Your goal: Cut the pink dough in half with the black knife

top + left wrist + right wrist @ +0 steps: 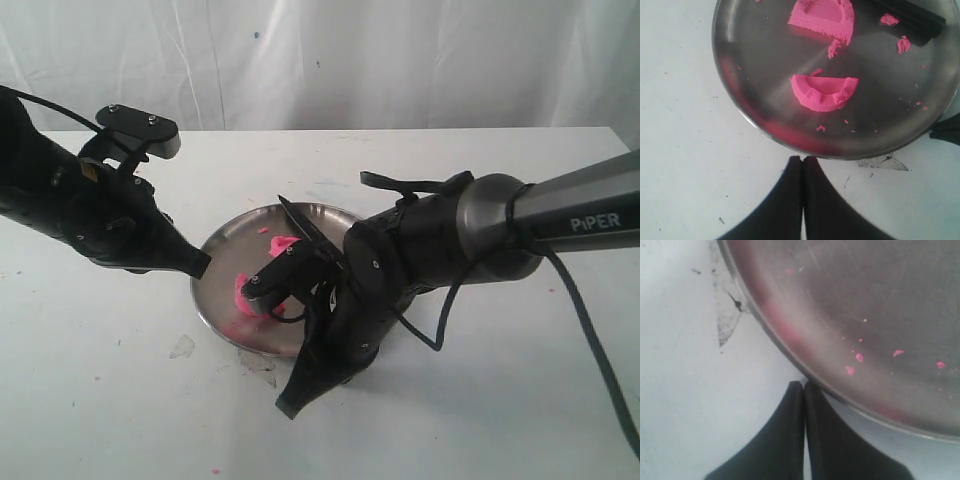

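The pink dough lies in two ragged halves on the round steel plate (760, 60): one half (824, 92) nearer my left gripper, the other (824, 17) farther in. From outside, one lump (285, 243) and another (243, 295) show on the plate (232, 245), partly hidden by my right wrist. The black knife (312, 232) rests across the plate's far side, free of both grippers; its handle (912, 17) shows past the dough. My left gripper (802, 159) is shut and empty at the plate's left rim (203, 266). My right gripper (804, 385) is shut and empty at the front rim (290, 405).
Tiny pink crumbs (855, 364) dot the plate (880, 300). A torn clear scrap (182, 347) lies on the white table by the plate's front left, and the scrap (725, 315) also shows by my right gripper. A white curtain hangs behind.
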You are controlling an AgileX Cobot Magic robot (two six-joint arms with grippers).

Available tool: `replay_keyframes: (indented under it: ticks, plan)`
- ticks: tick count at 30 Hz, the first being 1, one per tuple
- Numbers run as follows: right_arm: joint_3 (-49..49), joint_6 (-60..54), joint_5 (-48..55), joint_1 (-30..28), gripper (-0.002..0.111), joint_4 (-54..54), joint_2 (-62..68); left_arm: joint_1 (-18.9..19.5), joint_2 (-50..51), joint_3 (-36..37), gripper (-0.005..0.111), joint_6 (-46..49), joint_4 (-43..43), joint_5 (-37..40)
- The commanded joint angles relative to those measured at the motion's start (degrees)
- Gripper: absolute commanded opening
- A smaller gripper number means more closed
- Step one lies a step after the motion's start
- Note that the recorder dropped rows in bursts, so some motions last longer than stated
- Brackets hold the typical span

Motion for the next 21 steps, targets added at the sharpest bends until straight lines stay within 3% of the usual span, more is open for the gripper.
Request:
replay_keyframes:
  ticks: [1, 7, 10, 15, 21]
  plan:
    - [-1.45, 0.26, 3.93, -0.01, 0.000, 0.61, -1.56, 0.06, -0.18, 0.36, 0.000, 0.13, -0.42, 0.61]
    - [-5.76, -0.36, 15.50, -0.01, 0.000, -1.90, -10.84, 0.06, -0.18, 0.36, 0.000, 2.77, 2.83, 0.16]
    - [-4.98, -0.25, 13.08, -1.13, 0.000, -15.71, -14.46, 0.06, -0.18, 0.36, 0.000, 4.39, 10.84, 1.49]
    - [-0.92, 27.17, 7.17, -11.11, 0.000, -36.74, -14.84, 3.40, -0.08, 2.83, 0.000, -0.87, 19.58, 3.76]
    - [1.76, 53.15, 3.08, -24.19, 0.000, -43.70, -14.84, 15.34, -0.08, 8.00, 0.000, -18.49, 28.44, 3.88]
